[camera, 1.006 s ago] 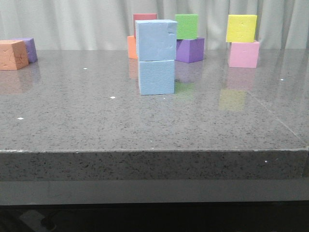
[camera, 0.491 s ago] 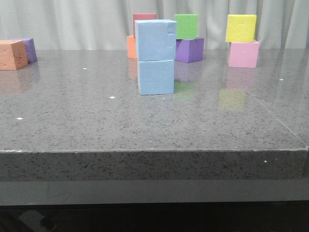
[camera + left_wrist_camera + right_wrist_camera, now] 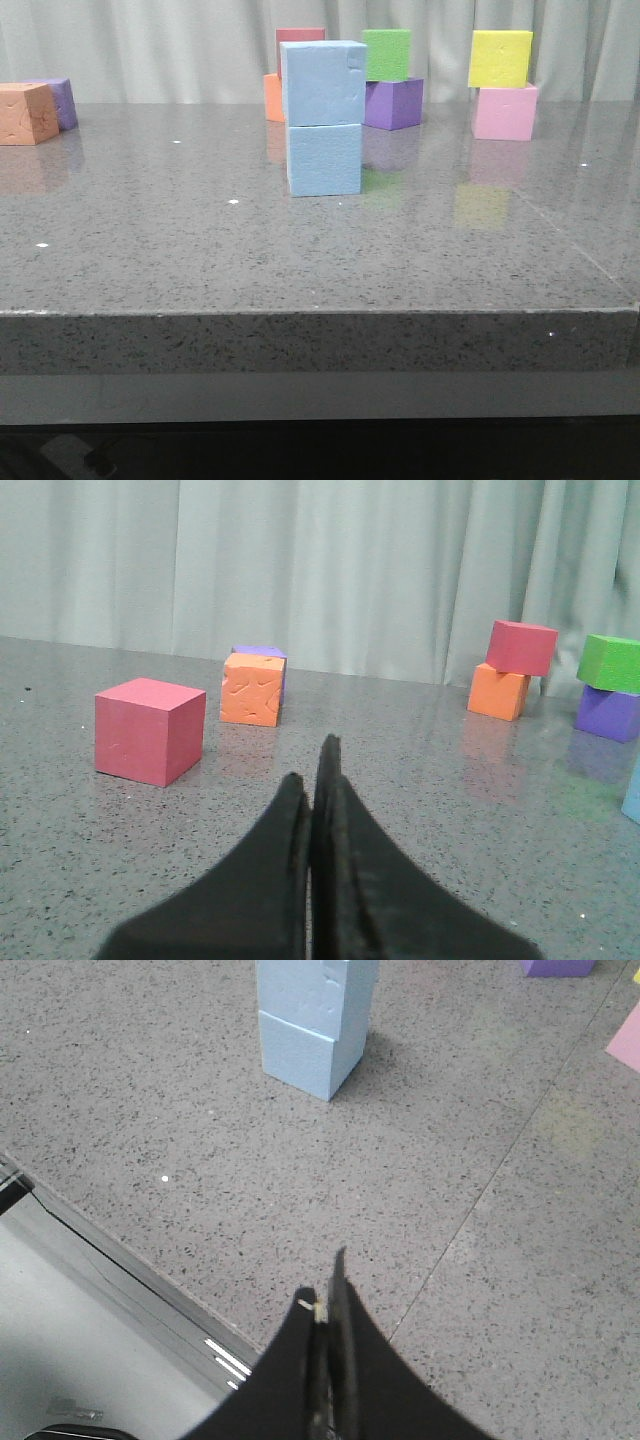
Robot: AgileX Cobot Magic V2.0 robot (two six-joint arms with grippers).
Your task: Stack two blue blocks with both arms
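The two blue blocks stand stacked at the table's middle. The upper blue block [image 3: 323,82] rests on the lower blue block [image 3: 324,159], slightly offset. The stack also shows in the right wrist view, upper block [image 3: 322,988] on lower block [image 3: 305,1052]. My left gripper [image 3: 316,770] is shut and empty, low over the table on the left, away from the stack. My right gripper [image 3: 328,1285] is shut and empty, near the table's front edge, short of the stack. Neither gripper shows in the front view.
Behind the stack stand a red cube on an orange cube [image 3: 272,96], a green cube [image 3: 386,54] on a purple cube [image 3: 394,104], and a yellow cube [image 3: 500,58] on a pink cube [image 3: 505,111]. Orange [image 3: 25,112] and purple cubes sit far left. A red cube [image 3: 150,729] lies near my left gripper.
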